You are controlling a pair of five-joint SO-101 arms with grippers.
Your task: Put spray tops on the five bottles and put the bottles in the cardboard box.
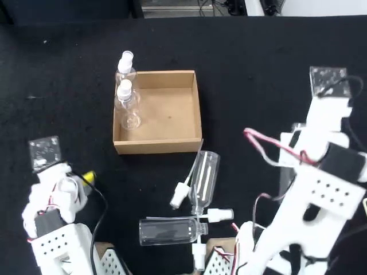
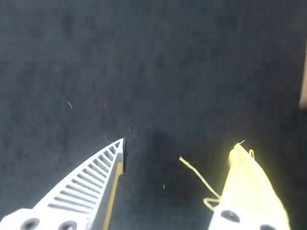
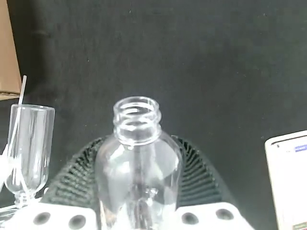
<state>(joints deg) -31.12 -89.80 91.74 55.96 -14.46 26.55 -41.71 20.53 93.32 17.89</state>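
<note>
— How are the jaws of the right gripper [image 3: 144,148] found?
— Closed on an uncapped bottle [image 3: 136,120], its open neck projecting past the fingertips. A second bottle [image 3: 29,143] is seen just beside the jaws, with the cardboard box [image 3: 5,52] beyond it.
— And the left gripper [image 2: 180,146]?
— Its jaws are spread apart over the black table [image 2: 153,62].

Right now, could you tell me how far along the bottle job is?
Done: two topped bottles stand at one side of the box. In hand: the right tool holds an uncapped bottle. Left: two bare bottles and three loose spray tops lie on the table.
</note>
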